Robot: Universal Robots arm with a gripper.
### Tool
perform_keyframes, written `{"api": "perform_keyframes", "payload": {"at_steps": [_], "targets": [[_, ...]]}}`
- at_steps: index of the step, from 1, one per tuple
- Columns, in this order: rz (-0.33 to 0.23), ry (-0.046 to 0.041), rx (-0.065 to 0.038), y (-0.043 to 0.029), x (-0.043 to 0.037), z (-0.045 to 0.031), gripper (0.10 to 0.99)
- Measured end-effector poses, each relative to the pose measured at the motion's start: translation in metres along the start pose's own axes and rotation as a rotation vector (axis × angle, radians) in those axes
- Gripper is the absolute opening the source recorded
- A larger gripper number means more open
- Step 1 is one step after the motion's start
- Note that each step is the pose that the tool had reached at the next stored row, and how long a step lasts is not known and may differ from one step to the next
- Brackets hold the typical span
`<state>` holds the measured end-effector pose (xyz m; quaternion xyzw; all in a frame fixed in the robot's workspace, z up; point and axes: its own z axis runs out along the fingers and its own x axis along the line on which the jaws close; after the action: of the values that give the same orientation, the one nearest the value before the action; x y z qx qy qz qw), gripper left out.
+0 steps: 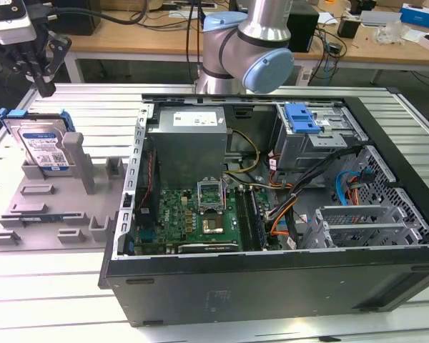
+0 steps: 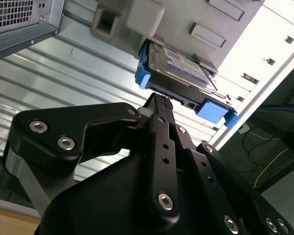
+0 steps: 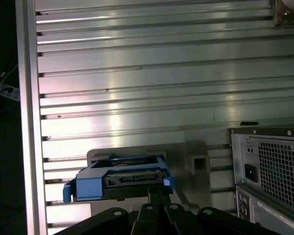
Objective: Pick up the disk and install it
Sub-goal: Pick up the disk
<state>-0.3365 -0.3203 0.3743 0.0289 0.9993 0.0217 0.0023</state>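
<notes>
Ribbed aluminium runs across the whole desk (image 1: 43, 300), and toward the exterior view's left a grey moulded fixture (image 1: 36, 214) with slots sits on it. The disk (image 1: 43, 146) stands on edge in one of those slots, its label facing out and its blue carrier bracket (image 1: 8, 116) showing along the top. We judge it is parked upright so that its upper edge is free to be taken from above.

Just beside the fixture, toward the exterior view's right, an open computer case (image 1: 272, 286) lies on its side with the panel off, which leaves its inside reachable from overhead. A blue latch (image 1: 302, 118) sits inside it at the far corner.

The tool (image 1: 44, 84) hangs above the disk, near it but apart, and the arm (image 1: 261, 43) rises behind the case. In the second wrist view the tool (image 2: 159, 100) lines up with the edge of the disk (image 2: 181, 66). Its fingers seem pressed together with nothing between them, though the angle is steep and we would not swear to it. The disk rests in its slot, not yet lifted.
</notes>
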Motion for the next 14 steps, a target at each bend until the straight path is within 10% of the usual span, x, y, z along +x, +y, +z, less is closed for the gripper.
{"api": "perform_keyframes", "payload": {"at_steps": [3, 14], "targets": [[-0.149, 0.0064, -0.001, -0.0001, 0.0, 0.0017, 0.106], [-0.397, 0.0171, -0.001, -0.0001, 0.0, 0.0019, 0.106]]}}
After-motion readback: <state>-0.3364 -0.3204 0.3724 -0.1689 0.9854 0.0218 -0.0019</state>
